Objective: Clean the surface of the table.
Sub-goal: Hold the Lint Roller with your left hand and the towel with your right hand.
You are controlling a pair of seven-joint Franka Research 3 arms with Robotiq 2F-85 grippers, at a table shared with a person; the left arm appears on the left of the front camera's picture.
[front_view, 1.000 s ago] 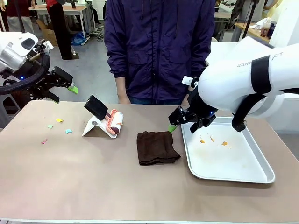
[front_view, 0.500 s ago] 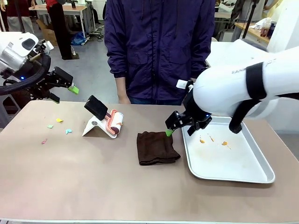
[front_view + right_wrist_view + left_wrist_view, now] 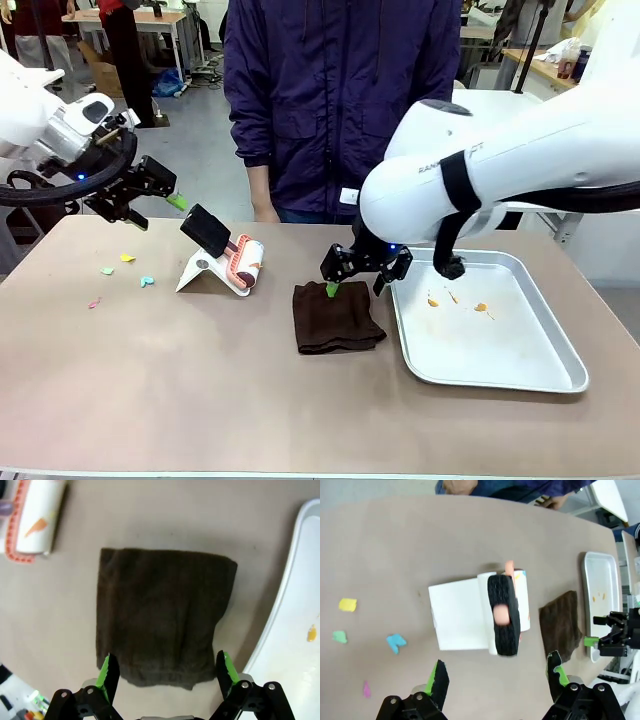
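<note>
Two empty, wide-open grippers: we would lower the right gripper (image 3: 355,285) straight onto the folded dark-brown cloth (image 3: 338,318) on the matte taupe-brown table (image 3: 200,400) beneath, pinching every layer; the left gripper (image 3: 155,208) is moving down too.

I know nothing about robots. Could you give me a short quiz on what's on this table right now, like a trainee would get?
1. True or false: the right gripper is shut on the brown cloth lying on the table.
2. Where do the small orange bits lie? A) on the bare table B) on the brown cloth C) in the steel tray
3. How many small coloured paper scraps lie on the bare table?
Key: 1 false, its jaws stand open over the cloth. 2 C. 3 four.
</note>
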